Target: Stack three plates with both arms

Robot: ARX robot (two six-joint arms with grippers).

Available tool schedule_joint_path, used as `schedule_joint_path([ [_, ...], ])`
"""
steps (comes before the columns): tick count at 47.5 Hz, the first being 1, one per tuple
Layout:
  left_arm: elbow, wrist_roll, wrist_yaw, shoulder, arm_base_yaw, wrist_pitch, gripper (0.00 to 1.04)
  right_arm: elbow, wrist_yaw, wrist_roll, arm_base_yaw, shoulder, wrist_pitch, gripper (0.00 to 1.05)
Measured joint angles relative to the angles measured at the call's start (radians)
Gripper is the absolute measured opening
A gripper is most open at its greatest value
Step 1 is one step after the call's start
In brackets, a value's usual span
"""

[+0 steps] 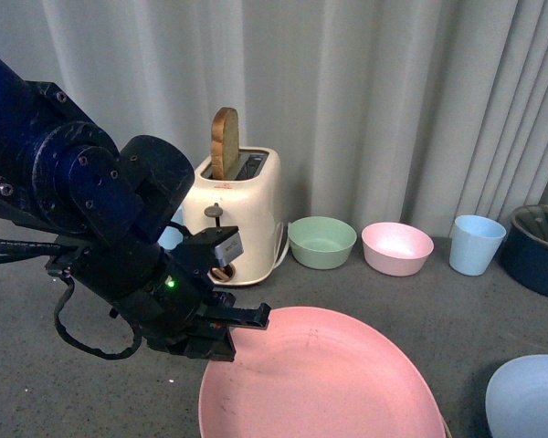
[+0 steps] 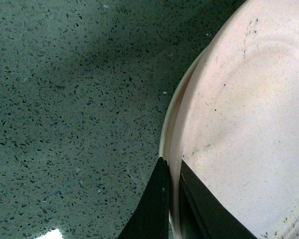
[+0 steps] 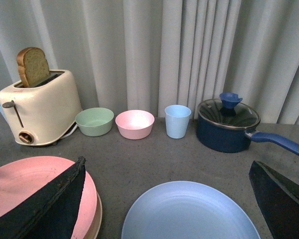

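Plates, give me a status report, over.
Left gripper shut on pink plate rim. It sits on cream plate. Right gripper open, blue plate ahead, unstacked. Nothing between them.

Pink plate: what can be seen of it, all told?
The pink plate is large, round, shallow and matte, with dark specks and a faint inner ring. It rests on a cream plate, whose rim peeks out beneath, on the speckled grey table. The left tool pinches its edge.
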Motion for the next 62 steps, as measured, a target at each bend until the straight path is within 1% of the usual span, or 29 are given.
schedule_joint_path([
  [20,0.0,0.006,0.014,0.009,-0.003,-0.031,0.04,0.0,0.0,0.0,0.0,0.0,0.0,0.97],
  [23,0.0,0.004,0.022,0.009,-0.006,-0.032,0.11,0.0,0.0,0.0,0.0,0.0,0.0,0.97],
  [30,0.0,0.003,0.025,0.009,-0.013,-0.035,0.32,0.0,0.0,0.0,0.0,0.0,0.0,0.97],
  [32,0.0,0.003,0.025,0.009,-0.015,-0.04,0.43,0.0,0.0,0.0,0.0,0.0,0.0,0.97],
  [34,0.0,0.003,0.025,0.008,-0.015,-0.043,0.5,0.0,0.0,0.0,0.0,0.0,0.0,0.97],
  [39,0.0,0.003,0.025,-0.022,-0.005,-0.042,0.73,0.0,0.0,0.0,0.0,0.0,0.0,0.97],
  [41,-0.002,0.003,0.023,-0.043,0.004,-0.026,0.8,0.0,0.0,0.0,0.0,0.0,0.0,0.97],
  [43,-0.013,0.008,-0.003,-0.089,0.023,0.017,0.91,0.0,0.0,0.0,0.0,0.0,0.0,0.97],
  [45,-0.034,0.022,-0.034,-0.14,0.041,0.057,0.99,0.0,0.0,0.0,0.0,0.0,0.0,0.97],
  [47,-0.055,0.04,-0.058,-0.185,0.056,0.094,0.99,0.0,0.0,0.0,0.0,0.0,0.0,0.97],
  [49,-0.075,0.053,-0.062,-0.221,0.068,0.117,0.97,0.0,0.0,0.0,0.0,0.0,0.0,0.97],
  [53,-0.148,0.097,-0.065,-0.333,0.101,0.166,0.98,0.0,0.0,0.0,0.0,0.0,0.0,0.97],
  [62,-0.349,0.179,-0.043,-0.635,0.145,0.181,0.98,0.0,0.0,0.0,0.0,0.0,0.0,0.97],
])
